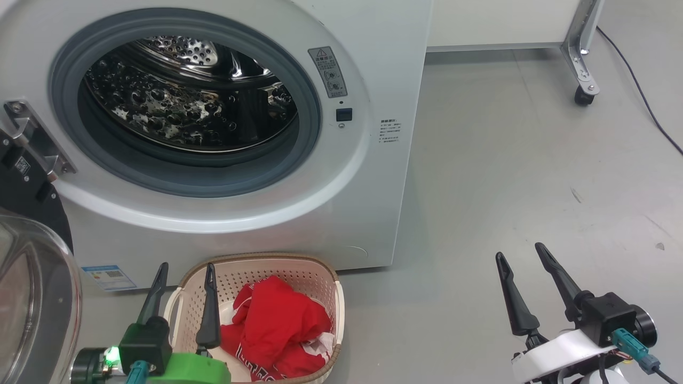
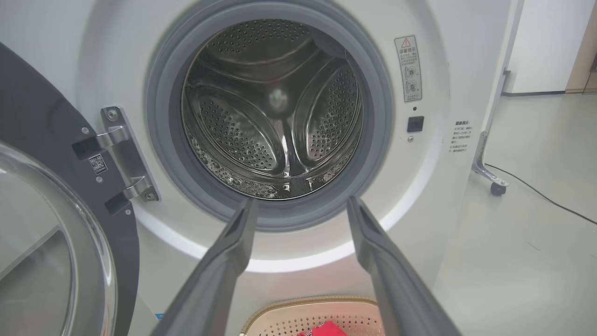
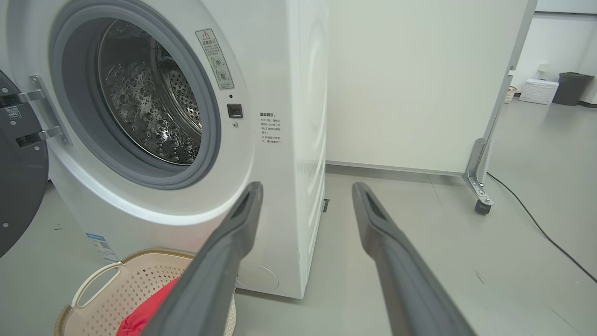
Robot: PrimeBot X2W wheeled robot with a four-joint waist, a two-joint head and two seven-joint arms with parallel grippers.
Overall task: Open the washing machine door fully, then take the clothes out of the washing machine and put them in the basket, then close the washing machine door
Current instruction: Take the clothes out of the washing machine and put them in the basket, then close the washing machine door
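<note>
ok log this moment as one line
door open | drum looks empty | clothes in basket | left gripper open | right gripper open | next: close door

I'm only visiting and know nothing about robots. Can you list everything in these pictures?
washing machine: one, white, on the grey floor
washing machine door: one, black frame, clear glass, swung open leftward
drum: one, steel, no clothes seen inside
clothes: one bundle, red with white trim, in the basket
basket: one, cream with brown rim, on the floor before the machine
sticker: one, blue, low on the machine's front
warning label: one, grey, right of the opening
partition: one, white, wheeled, behind the machine
cable: one, black, on the floor at right
left gripper: one, dark fingers, open, above the basket
right gripper: one, dark fingers, open, over the floor
</note>
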